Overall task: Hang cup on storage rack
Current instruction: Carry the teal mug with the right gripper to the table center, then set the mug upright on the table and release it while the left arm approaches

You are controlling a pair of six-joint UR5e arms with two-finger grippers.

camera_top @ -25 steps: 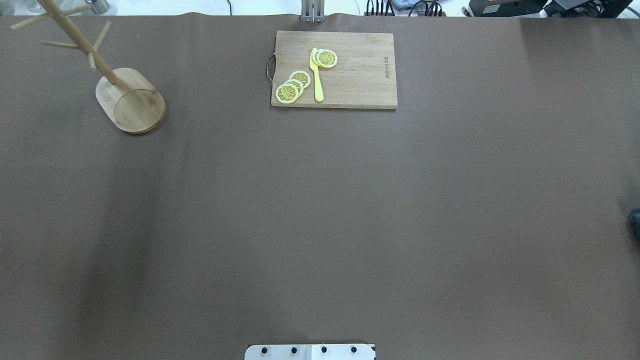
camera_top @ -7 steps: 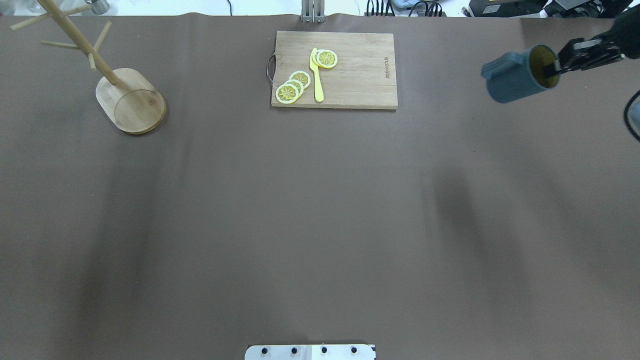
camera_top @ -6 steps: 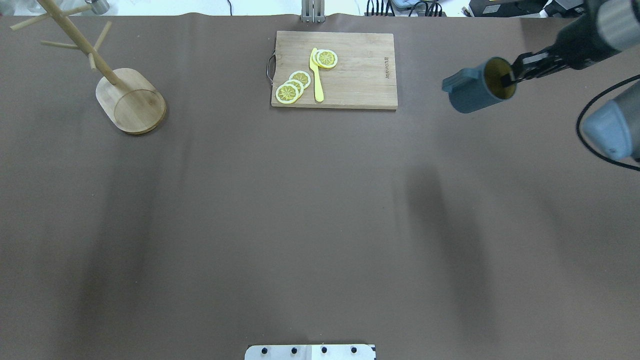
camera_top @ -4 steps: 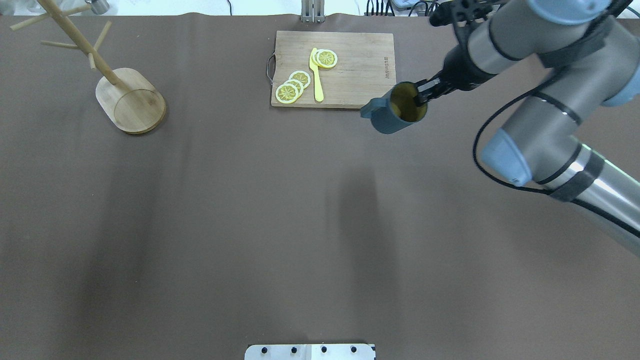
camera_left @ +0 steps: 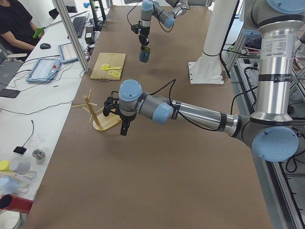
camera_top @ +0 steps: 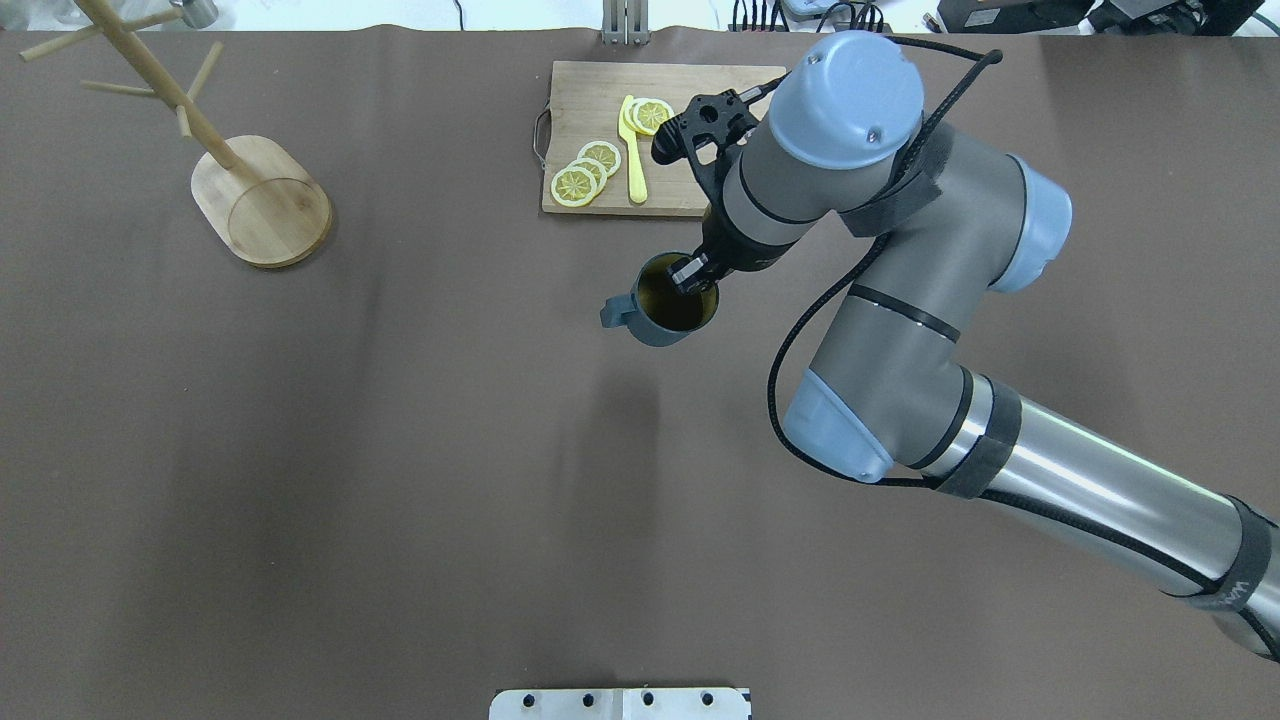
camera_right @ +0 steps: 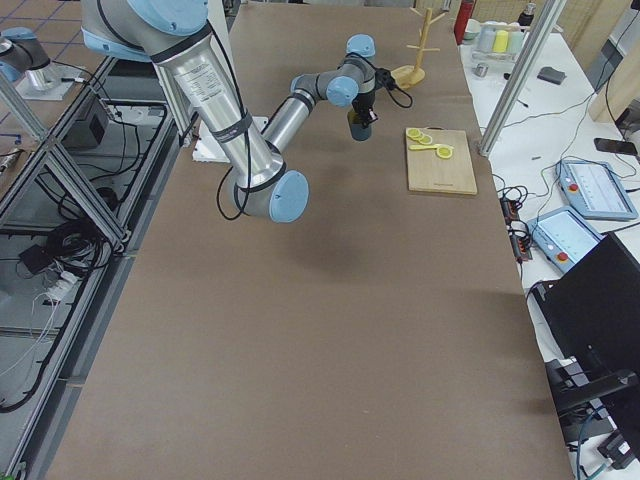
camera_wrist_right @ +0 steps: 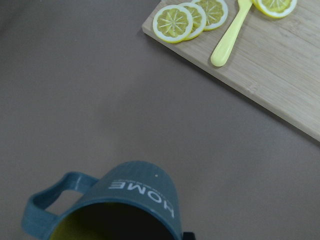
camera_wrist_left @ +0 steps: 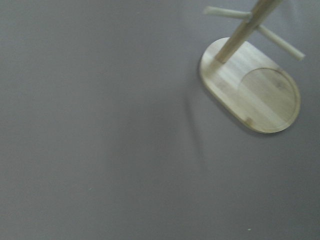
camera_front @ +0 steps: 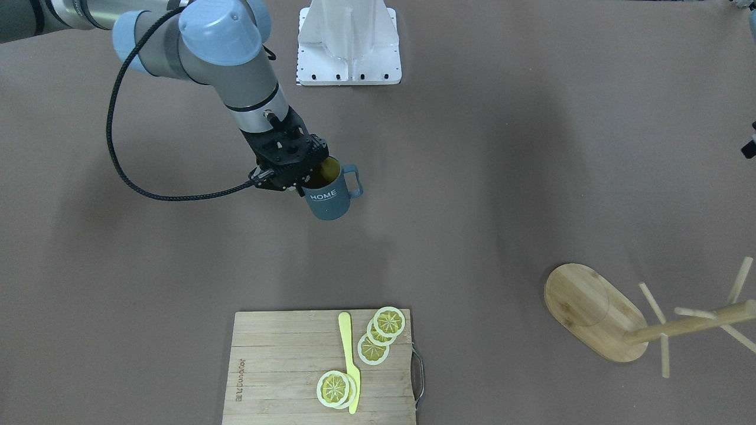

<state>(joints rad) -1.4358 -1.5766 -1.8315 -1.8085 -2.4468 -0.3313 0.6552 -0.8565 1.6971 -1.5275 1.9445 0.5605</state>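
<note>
Over mid-table, right end effector (camera_top: 688,278) clamped on cup (camera_top: 655,322) rim — aloft

The cup (camera_front: 329,205) is matt teal-blue outside, smooth, and dull yellow inside. The storage rack (camera_front: 582,307) and the cutting board (camera_front: 277,366) are pale, smooth-grained bamboo. A matt brown sheet covers the desk (camera_front: 502,177).

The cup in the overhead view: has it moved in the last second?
Yes. The cup moved left, from right of the cutting board to just below it.
</note>
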